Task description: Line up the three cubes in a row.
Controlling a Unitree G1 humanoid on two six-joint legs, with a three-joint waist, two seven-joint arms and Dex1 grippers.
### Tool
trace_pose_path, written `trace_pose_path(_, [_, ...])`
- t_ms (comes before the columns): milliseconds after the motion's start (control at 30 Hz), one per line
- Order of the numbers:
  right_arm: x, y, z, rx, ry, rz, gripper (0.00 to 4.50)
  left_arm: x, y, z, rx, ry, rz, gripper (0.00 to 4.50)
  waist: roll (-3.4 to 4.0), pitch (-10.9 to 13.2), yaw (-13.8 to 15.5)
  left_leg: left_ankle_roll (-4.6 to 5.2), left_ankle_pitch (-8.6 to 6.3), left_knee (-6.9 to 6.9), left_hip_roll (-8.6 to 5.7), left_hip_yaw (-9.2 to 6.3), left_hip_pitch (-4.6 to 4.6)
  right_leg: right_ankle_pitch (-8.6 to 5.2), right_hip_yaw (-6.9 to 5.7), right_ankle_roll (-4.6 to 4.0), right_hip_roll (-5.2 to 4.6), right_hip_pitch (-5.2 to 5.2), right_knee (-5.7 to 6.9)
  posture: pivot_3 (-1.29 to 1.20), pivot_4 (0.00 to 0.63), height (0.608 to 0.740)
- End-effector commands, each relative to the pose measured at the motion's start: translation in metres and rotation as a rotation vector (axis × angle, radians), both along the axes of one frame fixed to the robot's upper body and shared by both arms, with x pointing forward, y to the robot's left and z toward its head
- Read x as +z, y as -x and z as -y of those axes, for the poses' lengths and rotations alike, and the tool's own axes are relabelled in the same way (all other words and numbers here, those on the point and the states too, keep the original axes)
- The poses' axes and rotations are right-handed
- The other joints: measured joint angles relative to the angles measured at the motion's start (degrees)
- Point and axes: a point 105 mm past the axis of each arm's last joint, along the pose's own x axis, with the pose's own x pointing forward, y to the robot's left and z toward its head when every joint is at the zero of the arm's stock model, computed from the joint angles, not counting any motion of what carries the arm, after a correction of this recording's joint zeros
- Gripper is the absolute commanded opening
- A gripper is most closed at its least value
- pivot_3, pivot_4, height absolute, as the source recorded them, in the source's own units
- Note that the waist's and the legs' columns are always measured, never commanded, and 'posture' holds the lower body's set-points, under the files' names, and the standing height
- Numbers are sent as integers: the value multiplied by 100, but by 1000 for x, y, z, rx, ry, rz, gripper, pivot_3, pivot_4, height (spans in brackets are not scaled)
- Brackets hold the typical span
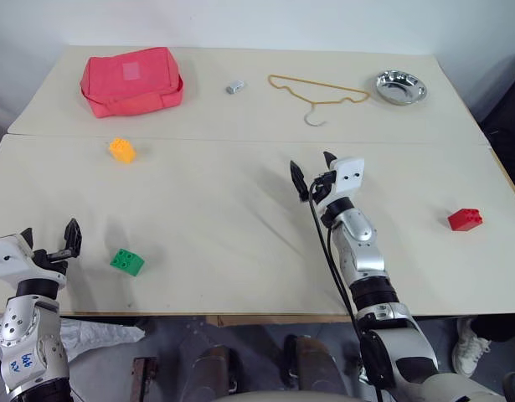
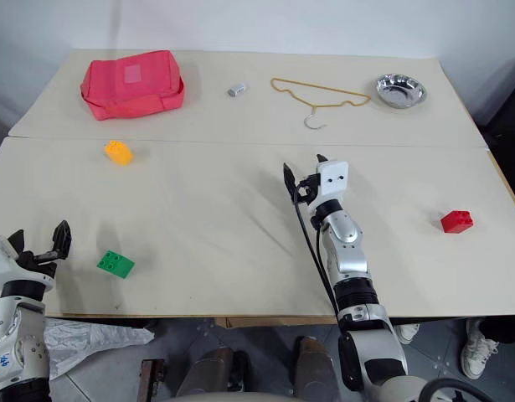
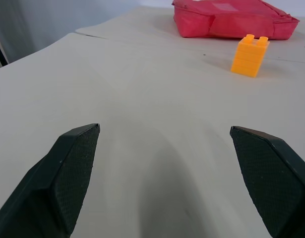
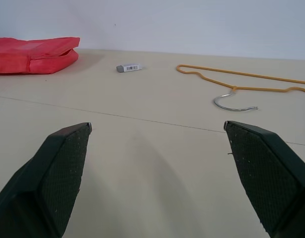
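Left eye view, contents of the table (image 1: 240, 218), a pale surface of two boards joined by a seam running left to right:

- Orange-yellow cube (image 1: 121, 150): left part of the table, just near of the seam, studs on top, standing free.
- Green cube (image 1: 126, 262): near left, close to the table's near edge, studs on top, lying slightly askew to the edge. Well apart from the orange-yellow cube, which stands farther back.
- Red cube (image 1: 465, 219): far right side of the table, alone, well apart from the other two. The three cubes form no row.
- Left gripper (image 1: 49, 242): near left corner, just left of the green cube and not touching it. Fingers spread wide with nothing between them; the left wrist view shows bare table between the two black pads and the orange-yellow cube ahead.
- Right gripper (image 1: 311, 172): over the middle of the table, just near of the seam. Fingers likewise spread wide and empty; the right wrist view shows bare table between them.
- Red pouch (image 1: 131, 80): far left board, zipped, soft-sided.
- Small grey block (image 1: 234, 86): far board, right of the pouch, bearing a label.
- Yellow wire hanger (image 1: 318, 90): far board, centre-right, lying flat, with its metal hook pointing toward the near side.
- Metal bowl (image 1: 400, 87): far right, just right of the hanger.
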Motion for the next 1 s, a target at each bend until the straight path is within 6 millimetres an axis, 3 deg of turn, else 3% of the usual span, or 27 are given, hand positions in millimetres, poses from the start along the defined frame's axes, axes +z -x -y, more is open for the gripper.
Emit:
trace_pose_path(33, [12,2,0,8,-14,52,4500,8,4,-5,21,-33,8,4477,0,0,-1,0,0,0,0,0,0,0,0,0,0,0,0,0,150,740])
trace_pose_path(100, [13,3,1,13,-19,59,4500,17,5,-3,17,-2,62,4477,0,0,-1,0,0,0,0,0,0,0,0,0,0,0,0,0,150,740])
trace_pose_path(233, [18,11,1,74,-51,83,4500,52,-3,23,-158,-18,170,4477,0,0,28,0,0,0,1,-1,-2,0,4,0,-1,0,-1,0,150,740])
trace_pose_path(333, [30,32,4,175,-38,130,4500,90,-22,62,-457,-84,212,4477,0,1,114,0,0,1,1,-3,-4,0,8,0,0,1,-4,0,150,740])
trace_pose_path(400, [35,48,9,218,26,149,4500,103,-29,89,-639,-133,187,4477,4,3,151,0,0,15,1,-15,-15,0,7,0,1,0,-2,0,150,740])
trace_pose_path(500, [49,80,35,230,115,149,4500,104,-38,137,-949,-233,86,4477,18,10,190,2,0,17,-20,-16,-13,1,19,1,-5,6,-6,0,150,740])
trace_pose_path(600, [52,105,61,192,188,102,4500,94,-42,163,-1148,-301,4,4477,23,13,223,3,-2,10,-24,-9,-13,1,20,2,-3,7,-19,0,150,740])
trace_pose_path(667, [53,124,93,84,253,55,4500,87,-47,185,-1312,-317,-31,4477,23,14,261,2,-2,5,-12,3,-13,0,17,3,12,6,-37,0,150,740])
trace_pose_path(733, [55,150,140,-94,308,1,4500,83,-52,213,-1484,-297,-26,4477,24,14,322,-3,1,3,-4,22,-16,-10,16,19,20,6,-56,0,150,740])
trace_pose_path(800, [54,172,167,-201,338,-43,4500,78,-56,229,-1575,-321,-32,4477,27,16,451,-3,3,3,-6,33,-16,-12,20,24,22,7,-59,0,150,740])
trace_pose_path(1000, [33,232,222,-433,348,-197,4500,66,-60,255,-1671,-401,-16,4477,17,14,364,-2,3,-13,-11,90,6,-7,64,36,43,3,-82,0,150,740])
